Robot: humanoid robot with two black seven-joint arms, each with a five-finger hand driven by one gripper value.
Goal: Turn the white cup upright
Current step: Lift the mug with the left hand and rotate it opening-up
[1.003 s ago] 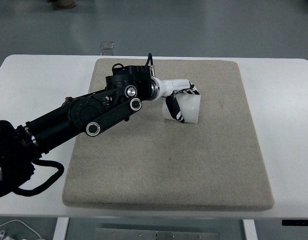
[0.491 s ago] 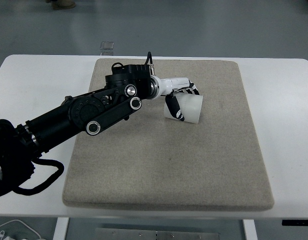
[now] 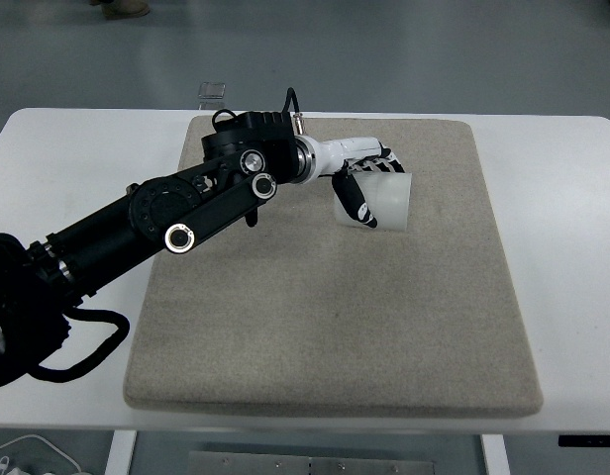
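Lifted and tilted, white cup [image 3: 387,201] sits in left hand [image 3: 364,183].

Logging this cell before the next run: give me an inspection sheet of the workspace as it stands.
Surface: white table with a beige mat on it.
Job's things: white cup, tilted in the grasp.
Clutter: nothing seen.
Grippers: left hand, fingers wrapped on the cup; right arm not in view.
Cables: black cable looped at the arm's base; white cable below.
Surroundings: grey floor, small clear object.
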